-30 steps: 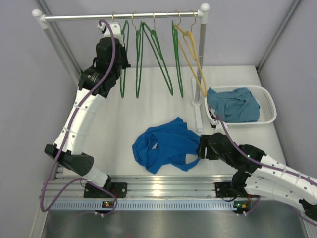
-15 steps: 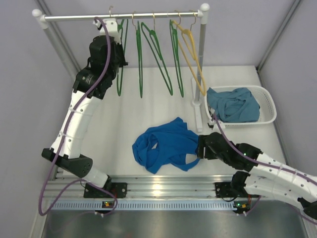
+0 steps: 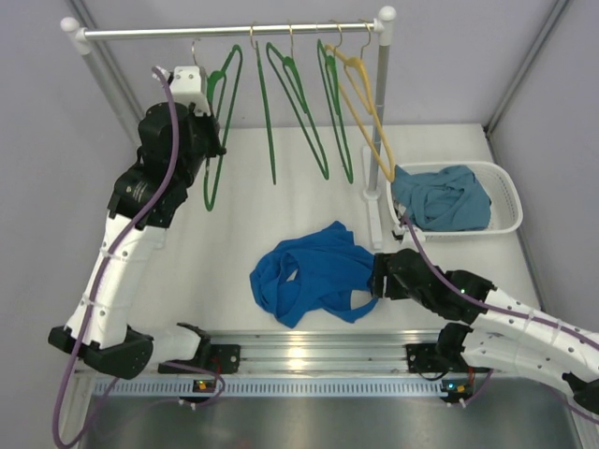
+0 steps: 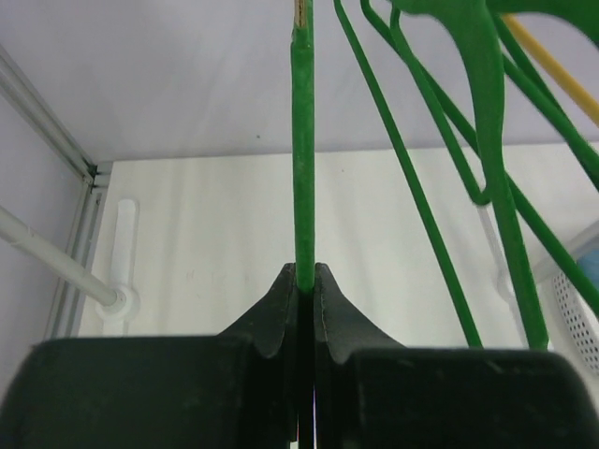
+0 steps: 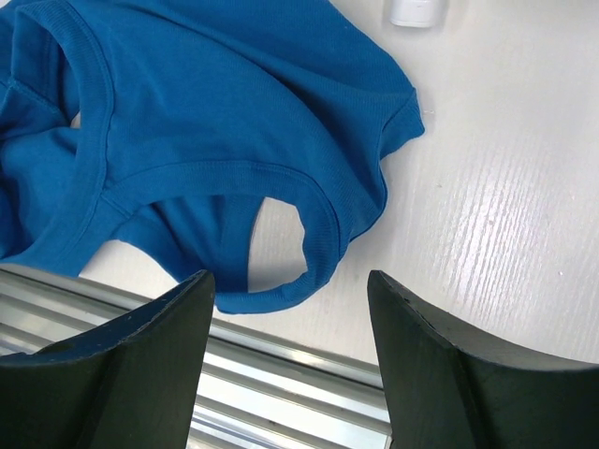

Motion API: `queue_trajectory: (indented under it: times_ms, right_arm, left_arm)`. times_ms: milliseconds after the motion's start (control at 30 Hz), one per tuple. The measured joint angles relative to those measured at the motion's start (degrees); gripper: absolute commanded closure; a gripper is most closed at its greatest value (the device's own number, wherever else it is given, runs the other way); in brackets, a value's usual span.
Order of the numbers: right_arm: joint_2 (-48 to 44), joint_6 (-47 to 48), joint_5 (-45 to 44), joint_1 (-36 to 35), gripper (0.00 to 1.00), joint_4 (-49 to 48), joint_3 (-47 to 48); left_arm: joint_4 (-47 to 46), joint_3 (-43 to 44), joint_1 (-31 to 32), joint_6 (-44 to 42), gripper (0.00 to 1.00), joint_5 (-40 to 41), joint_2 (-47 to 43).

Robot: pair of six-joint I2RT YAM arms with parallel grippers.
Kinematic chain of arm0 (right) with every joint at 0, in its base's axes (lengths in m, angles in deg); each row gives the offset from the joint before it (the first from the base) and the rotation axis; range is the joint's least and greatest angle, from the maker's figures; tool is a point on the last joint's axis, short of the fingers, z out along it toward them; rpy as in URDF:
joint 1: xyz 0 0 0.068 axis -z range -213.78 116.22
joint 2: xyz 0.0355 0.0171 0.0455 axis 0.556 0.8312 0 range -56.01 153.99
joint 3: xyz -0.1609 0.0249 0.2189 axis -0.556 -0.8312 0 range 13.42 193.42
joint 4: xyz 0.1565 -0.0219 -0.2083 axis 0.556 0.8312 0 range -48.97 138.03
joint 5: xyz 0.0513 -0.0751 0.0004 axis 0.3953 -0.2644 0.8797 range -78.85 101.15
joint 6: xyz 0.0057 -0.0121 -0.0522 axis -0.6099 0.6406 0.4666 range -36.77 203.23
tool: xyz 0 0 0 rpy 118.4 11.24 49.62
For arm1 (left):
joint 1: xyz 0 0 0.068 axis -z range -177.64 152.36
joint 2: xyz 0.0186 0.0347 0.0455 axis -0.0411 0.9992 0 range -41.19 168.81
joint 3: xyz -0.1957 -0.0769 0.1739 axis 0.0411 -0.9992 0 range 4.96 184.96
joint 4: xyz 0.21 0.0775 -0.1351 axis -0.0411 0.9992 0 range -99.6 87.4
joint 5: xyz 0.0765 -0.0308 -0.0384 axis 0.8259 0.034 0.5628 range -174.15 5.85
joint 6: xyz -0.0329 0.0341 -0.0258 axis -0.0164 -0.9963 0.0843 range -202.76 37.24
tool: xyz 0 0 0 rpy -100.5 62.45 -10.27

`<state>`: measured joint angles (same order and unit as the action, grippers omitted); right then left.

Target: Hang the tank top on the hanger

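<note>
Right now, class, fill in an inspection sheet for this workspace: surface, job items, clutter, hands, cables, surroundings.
Surface: white table; no stains seen.
Job items: blue tank top crumpled on the table; green hanger gripped by the left hand.
Clutter: spare green hangers and a yellow hanger on the rail; basket holding a teal garment.
Hands: left hand shut on the hanger; right hand open over the tank top's strap.
Cables: purple cable along the left arm.
Surroundings: grey walls.
</note>
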<state>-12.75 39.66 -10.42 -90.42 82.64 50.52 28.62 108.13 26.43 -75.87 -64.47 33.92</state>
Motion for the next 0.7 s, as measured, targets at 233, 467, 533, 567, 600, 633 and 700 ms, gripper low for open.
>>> queue_trajectory:
  times_ms: [233,467,533,567,600,633,700]
  right_arm:
    - [-0.11,0.00,0.00,0.00,0.33,0.09,-0.96]
    - [-0.09,-0.09,0.04,0.00,0.33,0.42,-1.07]
    - [0.15,-0.17,0.26,0.00,0.33,0.39,-1.16]
    - [0.48,-0.20,0.33,0.00,0.33,0.28,-1.25]
    - [0.90,-0.26,0.50,0.00,0.34,-0.02,-1.53]
    - [1.51,-0.44,0.70,0.00,0.34,-0.09,-1.84]
    - [3.08,-0.68,1.01,0.00,0.34,-0.17,-2.51]
  left_arm:
    - [1.57,-11.30,-0.02,0.04,1.00,-4.98,-9.92]
    - [6.67,-21.51,-0.02,-0.76,1.00,-12.55,-20.33]
    - [8.26,-25.16,-0.02,-1.07,1.00,-15.76,-23.76]
    - [9.49,-26.51,-0.02,-1.11,1.00,-17.49,-25.09]
    - [10.73,-27.69,-0.04,-1.22,1.00,-19.45,-26.23]
    - [11.89,-28.50,-0.04,-1.31,1.00,-21.40,-26.93]
    - [13.99,-29.66,0.00,-1.36,1.00,-25.40,-28.06]
